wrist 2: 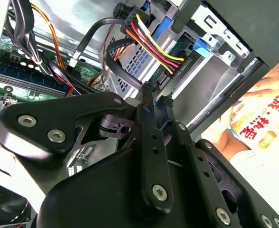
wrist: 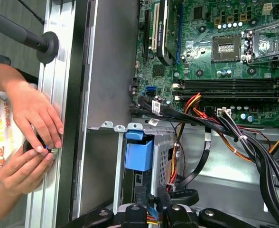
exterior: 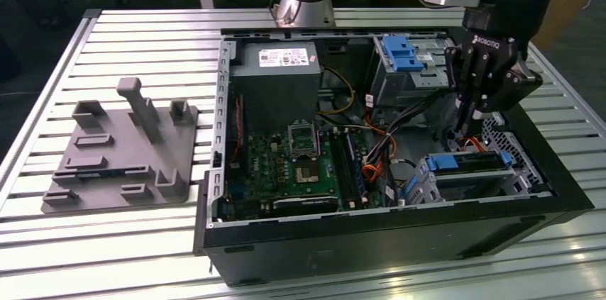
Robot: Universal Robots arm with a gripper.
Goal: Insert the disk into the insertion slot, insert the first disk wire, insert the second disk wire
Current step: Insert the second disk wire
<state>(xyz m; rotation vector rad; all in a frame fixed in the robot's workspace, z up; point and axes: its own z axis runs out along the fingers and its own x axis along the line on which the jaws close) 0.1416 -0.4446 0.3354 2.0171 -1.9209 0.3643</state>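
The disk (exterior: 469,163), silver in a blue carrier, lies inside the insertion slot (exterior: 492,185), the low metal cage in the case corner at the exterior view's right. Its blue handle end (wrist: 139,154) shows in the first wrist view between the slot's metal tabs (wrist: 106,127). My gripper (exterior: 464,135) hangs inside the case just behind the disk. Its fingers stand close together (wrist 2: 157,96) on a black disk wire (wrist 2: 125,71). A connector with red, yellow and black wires (wrist 2: 175,64) sits just past the fingertips. The gripper (wrist: 151,209) also shows in the first wrist view.
A taller grey cage with a blue clip (exterior: 402,55) stands behind the gripper. The power supply (exterior: 277,76) and motherboard (exterior: 294,165) lie toward the exterior view's left, with cable bundles (wrist: 253,142) between. A person's hands (wrist: 30,133) rest at the case's outer edge. A grey fixture (exterior: 123,151) sits on the table.
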